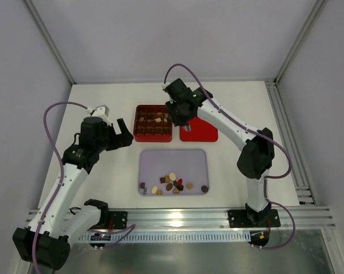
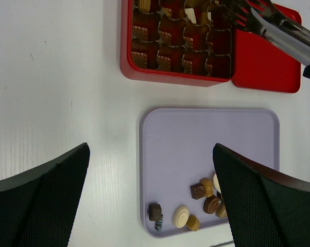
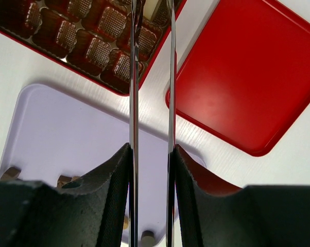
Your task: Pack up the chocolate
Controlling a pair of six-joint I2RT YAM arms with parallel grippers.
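While the right gripper [image 3: 151, 154] pinches tongs [image 3: 134, 77] above the red box's [image 1: 152, 137] far right corner, we should move them to the lilac tray for the next chocolate; left gripper [image 1: 124, 132] spread.

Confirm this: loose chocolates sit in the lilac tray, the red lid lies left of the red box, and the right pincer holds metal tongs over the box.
One point is wrong: the red lid lies right of the red box, not left, as the top external view shows. The rest stands: loose chocolates sit in the lilac tray, and the right pincer holds metal tongs over the box.
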